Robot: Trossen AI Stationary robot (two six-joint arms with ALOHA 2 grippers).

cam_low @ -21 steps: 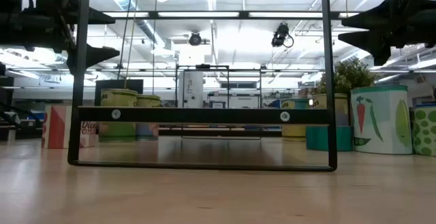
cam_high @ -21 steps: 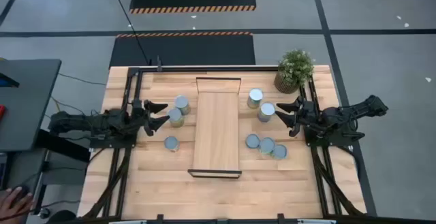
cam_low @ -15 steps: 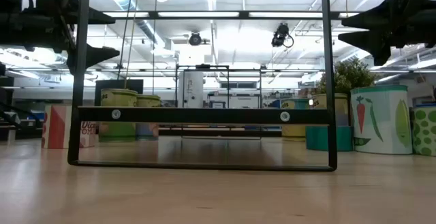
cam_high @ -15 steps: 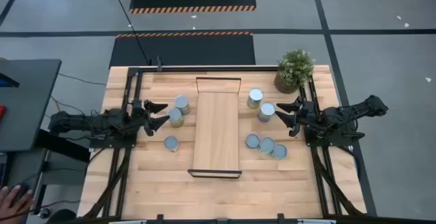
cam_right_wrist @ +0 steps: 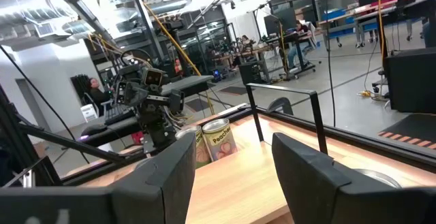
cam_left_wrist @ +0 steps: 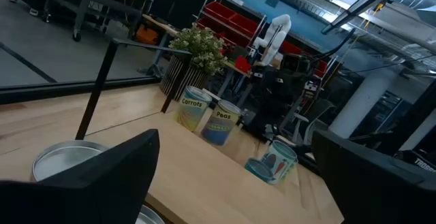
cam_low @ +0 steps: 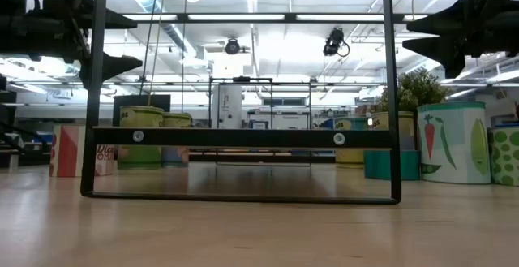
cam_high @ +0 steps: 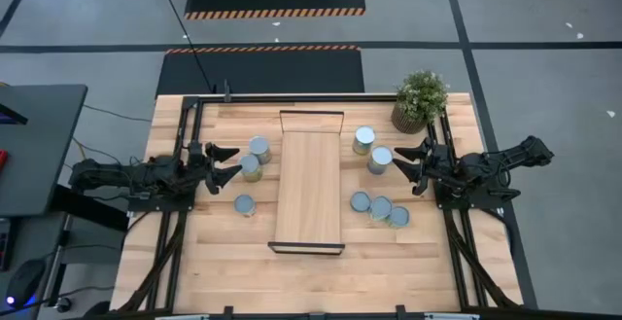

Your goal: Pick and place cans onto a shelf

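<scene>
The shelf (cam_high: 310, 192) is a long light-wood board with black end frames in the middle of the table. Three cans stand left of it (cam_high: 259, 149) (cam_high: 251, 167) (cam_high: 244, 204), and several stand right of it, among them (cam_high: 363, 140) (cam_high: 380, 160) (cam_high: 380, 207). My left gripper (cam_high: 231, 162) hovers open, level, just left of the two far left cans, pointing at them. One can top (cam_left_wrist: 65, 159) shows beside a finger in the left wrist view. My right gripper (cam_high: 408, 164) hovers right of the can (cam_high: 380, 160), its fingers apart and nothing between them (cam_right_wrist: 231, 176).
A potted green plant (cam_high: 420, 99) stands at the table's far right corner, just beyond my right arm. The shelf's black end frame (cam_low: 243, 137) rises at the near end. The wood in front of the shelf's near end (cam_high: 311, 276) is bare.
Both arms, the cans and the shelf have kept still. A person's hand that showed beside the table's near left corner has gone out of view.
</scene>
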